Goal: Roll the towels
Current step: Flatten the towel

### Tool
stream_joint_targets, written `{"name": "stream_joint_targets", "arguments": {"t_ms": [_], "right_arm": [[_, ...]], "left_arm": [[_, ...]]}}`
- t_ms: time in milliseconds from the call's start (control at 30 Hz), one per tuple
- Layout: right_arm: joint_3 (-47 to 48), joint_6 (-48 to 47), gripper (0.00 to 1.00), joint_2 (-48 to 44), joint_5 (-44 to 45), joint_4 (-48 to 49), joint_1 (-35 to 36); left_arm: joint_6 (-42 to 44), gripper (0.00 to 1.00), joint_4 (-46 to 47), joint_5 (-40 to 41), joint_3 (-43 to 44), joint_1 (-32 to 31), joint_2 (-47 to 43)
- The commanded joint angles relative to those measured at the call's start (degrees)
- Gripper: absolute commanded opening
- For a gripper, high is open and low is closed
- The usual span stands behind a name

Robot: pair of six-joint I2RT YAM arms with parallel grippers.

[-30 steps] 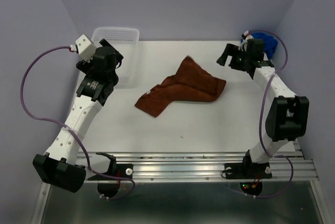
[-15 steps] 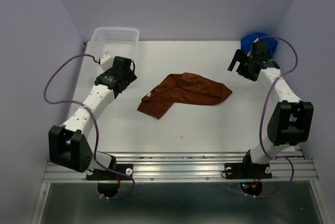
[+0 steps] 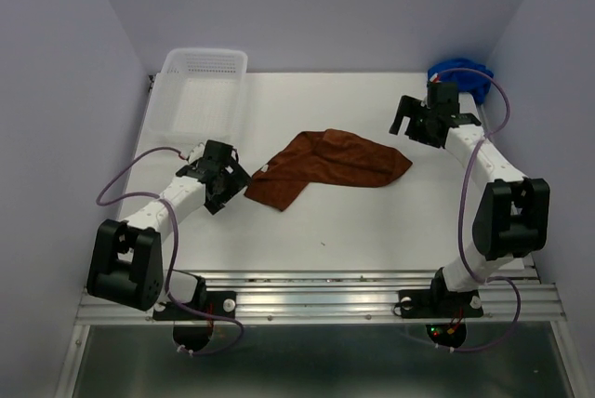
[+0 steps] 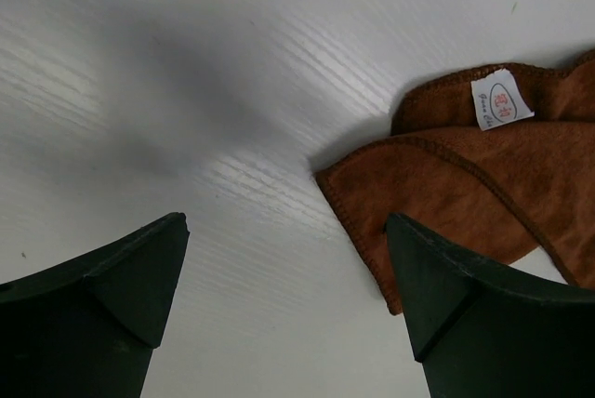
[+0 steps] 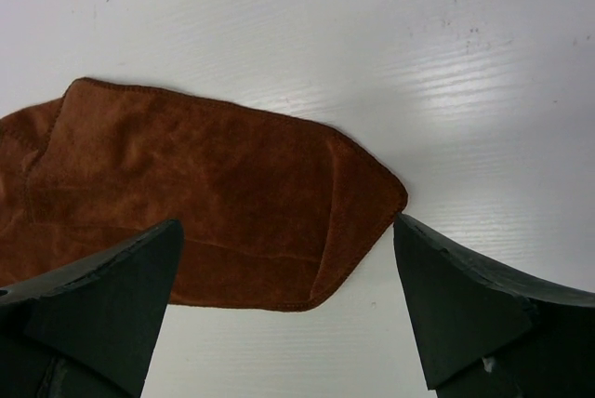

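Rust-brown towel (image 3: 325,167) lay mid-desk, crumpled and doubled over itself, neither flat nor rolled. Blue towel (image 3: 462,75) sat bunched in the far right corner, partly behind the right arm; could not tell whether it was properly rolled.

Left pincer (image 3: 226,181) was low, jaws spread, holding nothing, just beside the brown towel's near-left corner, where a white label (image 4: 502,100) showed. Right pincer (image 3: 407,123) was likewise spread and empty, over the towel's right end.

Risks, as judged:
- Cloth was layered at both ends. A pinch might catch one layer only, or two, so the towel would not spread flat and the roll would come out lopsided.
- In the left wrist view one finger hung over the hem and the other over bare desk. Closing from there might shove the corner aside rather than grip it.
- Desk (image 3: 372,221) looked smooth, so the cloth would likely slide when pushed.
- The right arm's purple cable (image 3: 502,105) looped close to the blue towel. A wide swing might drag it.

Room:
- Open desk lay between the towel and the arm bases, and more toward the far wall.
- White basket (image 3: 177,63) sat in the far left corner, well apart from the towel.
- Side walls stood close.
- Blue towel was near the desk's far right edge, with little margin.
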State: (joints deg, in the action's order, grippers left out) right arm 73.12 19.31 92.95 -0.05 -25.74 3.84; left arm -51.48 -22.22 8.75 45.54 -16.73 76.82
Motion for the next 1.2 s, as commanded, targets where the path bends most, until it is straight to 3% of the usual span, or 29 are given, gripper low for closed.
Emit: {"name": "stream_joint_targets", "arguments": {"t_ms": [0,367,600,833,1067,1167], "right_arm": [[-0.4,-0.4,1.0,-0.9,1.8,2.6,-0.2],[-0.4,-0.3,1.0,0.2,1.3,2.4,-0.2],[-0.3,-0.4,1.0,0.5,1.7,2.1,-0.2],[-0.4,-0.8,1.0,0.2,3.0,1.7,-0.2],[-0.1,-0.7,1.0,0.3,3.9,0.8,-0.2],[-0.1,-0.6,1.0,0.1,4.4,0.6,-0.2]], "left_arm": [[-0.5,0.99,6.3,-5.4,-3.4,0.6,0.3],[3.8,0.84,11.7,-7.2,-4.3,0.5,5.7],[7.6,0.54,11.1,-4.3,-1.1,0.0,12.0],[13.2,0.5,9.2,-3.2,0.5,-2.7,15.9],[12.4,0.31,4.9,-0.9,1.0,-4.4,19.4],[11.8,0.17,3.2,0.2,0.9,-4.5,20.1]]}}
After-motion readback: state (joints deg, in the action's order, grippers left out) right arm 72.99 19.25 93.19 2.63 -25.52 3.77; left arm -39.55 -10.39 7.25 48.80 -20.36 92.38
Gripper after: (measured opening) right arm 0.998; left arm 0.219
